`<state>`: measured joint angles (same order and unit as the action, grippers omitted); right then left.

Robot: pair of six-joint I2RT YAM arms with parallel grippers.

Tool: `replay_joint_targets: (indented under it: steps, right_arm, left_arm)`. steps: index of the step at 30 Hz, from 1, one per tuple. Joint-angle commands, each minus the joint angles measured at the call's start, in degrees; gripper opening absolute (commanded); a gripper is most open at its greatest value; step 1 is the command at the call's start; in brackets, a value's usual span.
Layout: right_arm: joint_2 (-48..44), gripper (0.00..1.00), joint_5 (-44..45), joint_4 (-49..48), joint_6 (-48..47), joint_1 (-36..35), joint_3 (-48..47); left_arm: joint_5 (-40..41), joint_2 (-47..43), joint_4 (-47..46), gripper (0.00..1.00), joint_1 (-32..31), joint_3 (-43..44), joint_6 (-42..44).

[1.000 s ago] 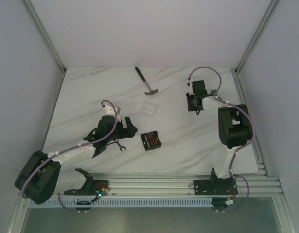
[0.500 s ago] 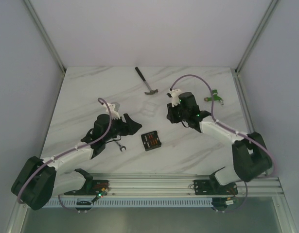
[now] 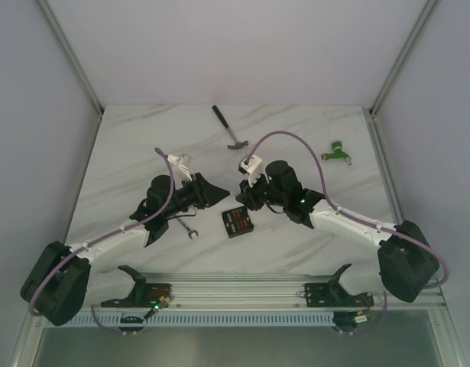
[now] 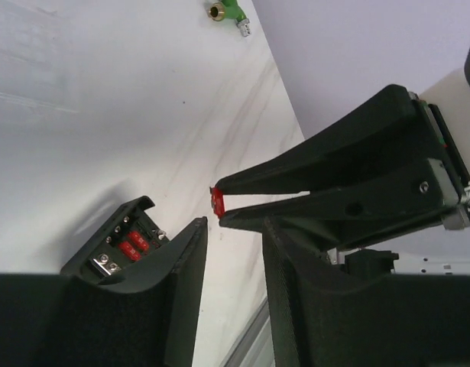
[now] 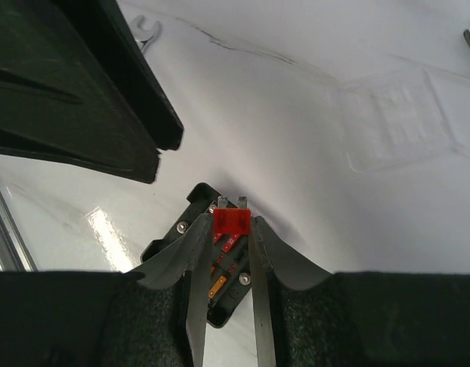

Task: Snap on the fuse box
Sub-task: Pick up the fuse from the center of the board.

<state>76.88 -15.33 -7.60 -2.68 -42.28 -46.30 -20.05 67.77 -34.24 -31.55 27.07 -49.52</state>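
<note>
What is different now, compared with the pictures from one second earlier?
The right pincer, shut on a red fuse, swung from the far right to over the fuse box. The left pincer moved towards the box too, its jaws narrowing. The fuse box, hammer and wrench stayed in place.

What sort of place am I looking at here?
Likely a robotics lab test cell: a left arm and right arm bolted at a walled-in marble-look table, where a hammer, wrench and fuse box lie.
</note>
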Motion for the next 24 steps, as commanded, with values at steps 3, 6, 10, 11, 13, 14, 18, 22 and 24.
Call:
replay_joint_targets:
  steps: [3, 6, 10, 11, 13, 14, 18, 22, 24]
  right_arm:
    - [-1.9, 0.18, -0.8, -4.0, -1.9, -2.1, 1.4]
    - [-2.3, 0.18, -0.9, -4.0, -2.0, -2.6, 1.6]
    - [-3.0, 0.18, -1.0, -5.7, -2.1, -3.0, 2.0]
    - [-3.2, 0.18, -1.1, -5.8, -2.1, -3.1, 2.1]
    - [-3.6, 0.18, -1.1, -6.3, -2.0, -3.2, 2.4]
    - [-3.9, 0.18, -1.2, -6.5, -2.0, -3.3, 2.5]
    - [-4.4, 0.18, -1.0, -6.9, -1.9, -3.6, 2.8]
    - [-4.5, 0.18, -1.4, -7.1, -1.9, -3.8, 2.8]
    - [-4.5, 0.18, -1.5, -7.2, -1.9, -3.9, 2.8]
  left_arm:
    - [0.0, 0.1, -2.0, 0.40, -0.9, 1.4, -3.3]
    - [1.8, 0.2, -1.4, 0.38, -1.0, 1.1, -4.2]
    - [2.3, 0.5, -1.6, 0.38, -1.2, 1.2, -4.9]
    - [2.4, 0.6, -1.4, 0.38, -1.2, 1.3, -4.9]
    - [2.2, 1.1, -1.0, 0.38, -1.4, 1.6, -5.0]
    - [2.0, 1.4, -1.0, 0.38, -1.5, 1.6, -5.2]
    - [1.1, 2.4, -2.3, 0.38, -2.1, 1.6, -6.1]
    - [0.6, 2.9, -3.6, 0.38, -2.6, 1.8, -6.7]
    - [0.5, 3.0, -4.0, 0.37, -2.8, 1.8, -7.1]
